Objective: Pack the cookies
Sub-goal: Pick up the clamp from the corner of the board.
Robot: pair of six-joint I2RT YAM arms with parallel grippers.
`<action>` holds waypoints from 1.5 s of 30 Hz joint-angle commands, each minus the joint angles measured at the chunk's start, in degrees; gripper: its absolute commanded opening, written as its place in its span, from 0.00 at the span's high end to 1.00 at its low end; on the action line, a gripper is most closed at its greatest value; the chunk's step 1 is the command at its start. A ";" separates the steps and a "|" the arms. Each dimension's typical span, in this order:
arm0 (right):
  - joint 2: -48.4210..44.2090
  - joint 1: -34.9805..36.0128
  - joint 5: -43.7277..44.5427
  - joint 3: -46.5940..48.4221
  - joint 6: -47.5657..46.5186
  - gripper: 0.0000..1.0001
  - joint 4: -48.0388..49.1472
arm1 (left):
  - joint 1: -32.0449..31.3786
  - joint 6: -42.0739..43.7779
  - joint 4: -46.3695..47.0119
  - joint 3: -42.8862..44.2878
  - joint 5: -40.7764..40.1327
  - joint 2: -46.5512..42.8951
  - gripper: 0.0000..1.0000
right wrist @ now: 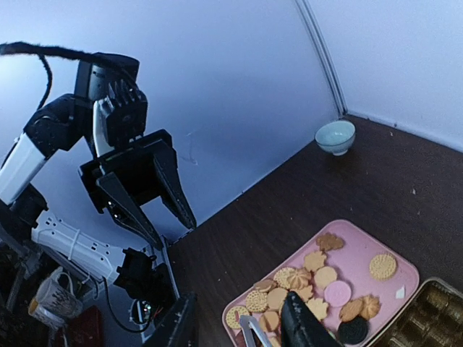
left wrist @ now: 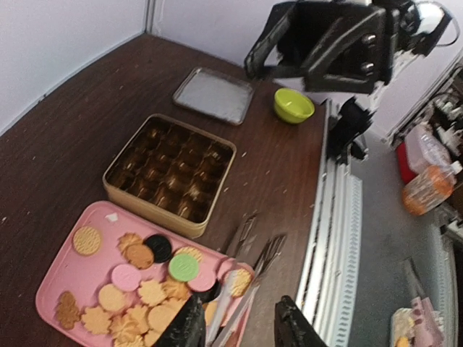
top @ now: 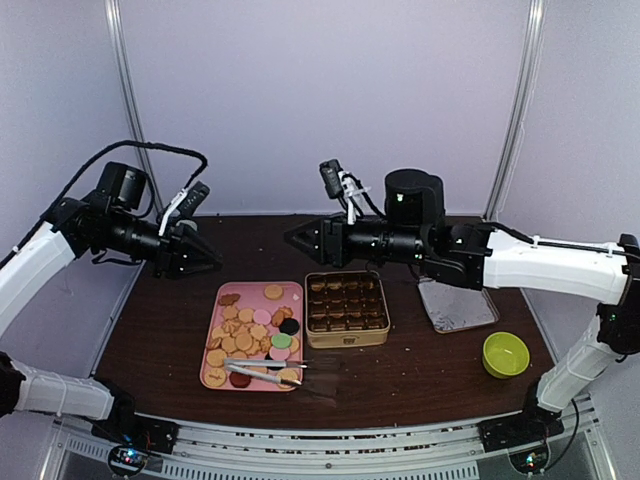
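Packing has barely begun, as far as we can judge. The cookies (top: 250,330) lie heaped on the pink tray (top: 297,296), which sits under and just ahead of the left tool (top: 216,262). The gold tin (top: 346,343) comes next beyond the tray from that tool. Its grid of compartments looks dark and bare in the left wrist view, though we cannot rule out a dark biscuit lost in the shadows. So we reckon nearly the whole job is left: every cookie has yet to cross from tray to tin. The tongs (top: 265,365) lie across the tray's edge, below the left tool's fingers (left wrist: 190,327) and untouched by them.

Both arms hang well above the desk (top: 420,375), stretched roughly level and pointing inward, so the two tools face each other across the gap above tray and tin.

- **Left tool:** its fingers stand apart with nothing between them, so it is parted and empty.
- **Right tool** (top: 290,237): it is likewise parted and holds nothing. The tray is below and ahead of it, and the tin's corner is directly underneath.

The tin's lid (top: 458,308) and a green bowl (top: 505,354) lie behind the right tool, under its arm — neither is near a fingertip.
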 commanded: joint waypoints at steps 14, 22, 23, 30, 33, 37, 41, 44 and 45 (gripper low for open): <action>5.47 15.06 20.86 -2.82 -12.32 0.46 -29.36 | -4.37 30.76 -7.40 -12.95 -21.17 5.93 0.31; 16.12 24.23 20.22 8.64 -20.48 0.45 -51.76 | 0.21 29.97 -8.29 -13.73 -19.53 5.37 0.29; 16.86 25.02 19.78 9.21 -20.74 0.45 -52.32 | 0.54 29.99 -8.66 -13.73 -19.09 4.93 0.29; 22.78 26.80 22.46 13.44 -21.89 0.44 -55.24 | 2.42 30.02 -11.76 -12.82 -17.02 2.76 0.28; 25.14 26.84 24.91 15.83 -23.07 0.44 -56.76 | 4.08 30.88 -13.77 -11.56 -15.80 2.82 0.28; 28.09 26.94 28.52 18.47 -24.88 0.46 -59.11 | 6.40 31.85 -16.20 -10.70 -14.51 2.76 0.28; 30.32 27.71 32.40 19.89 -26.59 0.48 -61.47 | 7.40 32.35 -17.85 -10.63 -13.41 1.72 0.29; 31.67 28.14 34.52 20.25 -27.34 0.50 -62.06 | 7.73 32.41 -18.30 -10.82 -13.11 0.72 0.29; 32.10 28.39 35.45 20.36 -27.53 0.51 -62.15 | 7.78 32.37 -18.42 -10.83 -12.99 0.55 0.29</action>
